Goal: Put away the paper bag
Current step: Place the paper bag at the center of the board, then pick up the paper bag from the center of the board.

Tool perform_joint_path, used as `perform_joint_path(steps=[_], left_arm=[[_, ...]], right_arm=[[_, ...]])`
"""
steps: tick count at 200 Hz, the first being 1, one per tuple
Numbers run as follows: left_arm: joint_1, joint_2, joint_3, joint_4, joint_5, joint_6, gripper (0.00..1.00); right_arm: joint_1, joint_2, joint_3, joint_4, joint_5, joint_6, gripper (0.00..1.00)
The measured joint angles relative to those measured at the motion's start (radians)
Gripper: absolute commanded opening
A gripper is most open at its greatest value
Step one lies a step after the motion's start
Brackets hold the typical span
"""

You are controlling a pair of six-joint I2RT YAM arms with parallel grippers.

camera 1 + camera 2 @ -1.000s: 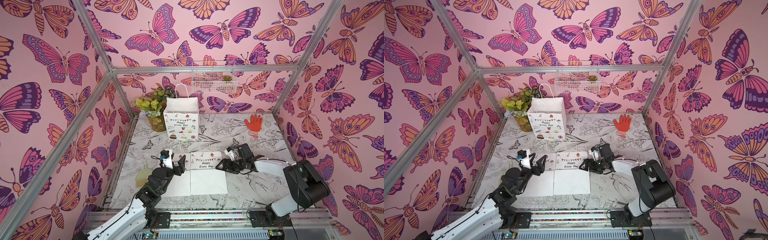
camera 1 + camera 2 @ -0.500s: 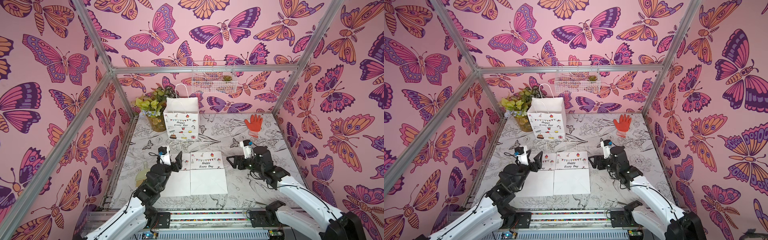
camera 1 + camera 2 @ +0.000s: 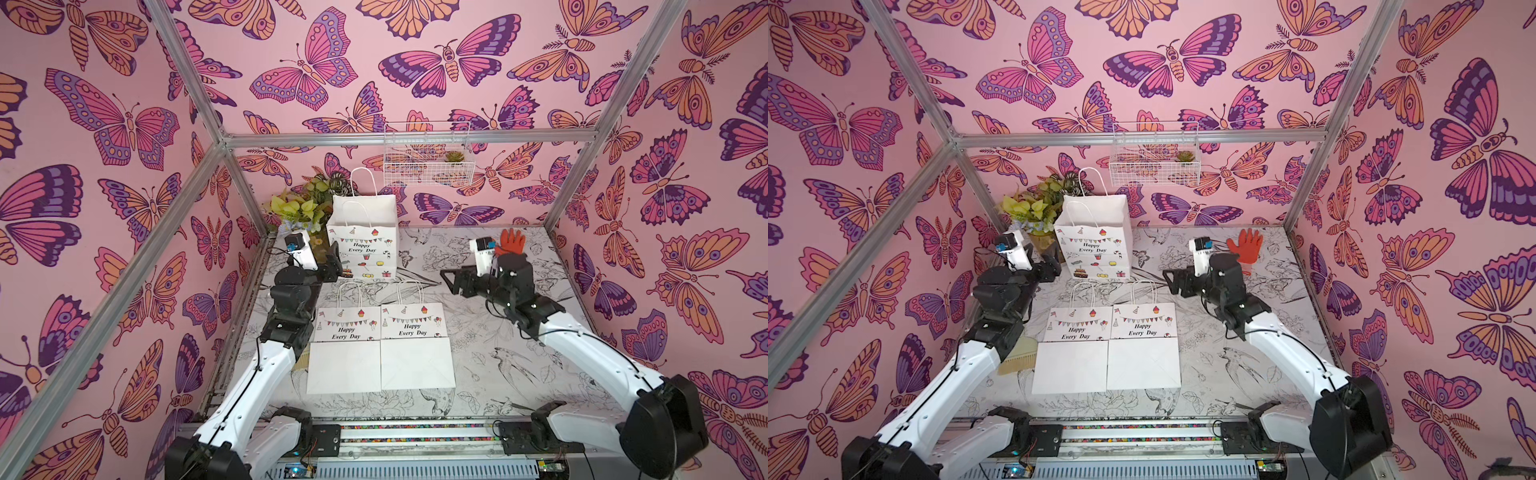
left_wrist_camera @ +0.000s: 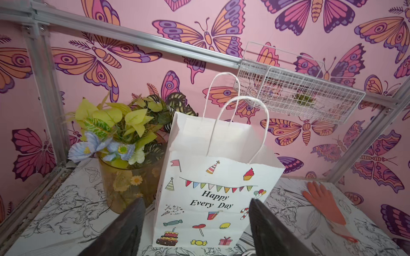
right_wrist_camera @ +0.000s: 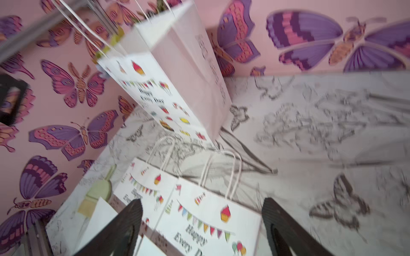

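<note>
Top views: folded paper bag A (image 3: 344, 353) and folded paper bag B (image 3: 415, 349) lie flat and side by side, edges touching. They sit near the middle of the worktop's (image 3: 498, 374) front edge, handles pointing to the back edge.

The upright paper bag (image 3: 362, 245) stands open-mouthed toward the back-left corner, just beside the potted plant (image 3: 297, 208).

Left gripper (image 3: 334, 266) hangs close in front of the upright bag's lower left side, jaws spread, nothing held. The left wrist view agrees: the bag stands beyond the fingers (image 4: 124, 230).

Right gripper (image 3: 451, 282) hovers above the worktop behind bag B, jaws apart, empty.

Orange glove (image 3: 509, 243) lies near the back-right corner.

Right wrist view is blurred.
</note>
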Motion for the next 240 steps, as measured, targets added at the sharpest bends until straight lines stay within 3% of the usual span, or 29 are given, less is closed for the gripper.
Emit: perform_joint_path(steps=[33, 86, 137, 180, 240], left_arm=[[0.051, 0.098, 0.050, 0.009, 0.087, -0.014, 0.77], [0.129, 0.275, 0.208, 0.093, 0.278, -0.054, 0.79], [0.128, 0.309, 0.198, 0.098, 0.367, -0.040, 0.80], [0.128, 0.365, 0.198, 0.108, 0.399, -0.035, 0.80], [0.128, 0.444, 0.198, 0.136, 0.455, -0.062, 0.80]], right_arm=[[0.028, 0.154, 0.176, 0.124, -0.015, -0.024, 0.81], [0.115, 0.492, 0.468, 0.092, -0.020, -0.149, 0.81], [0.145, 0.607, 0.510, 0.101, 0.002, -0.228, 0.72], [0.143, 0.734, 0.629, 0.097, 0.001, -0.251, 0.69], [0.143, 0.789, 0.724, 0.095, -0.003, -0.265, 0.66]])
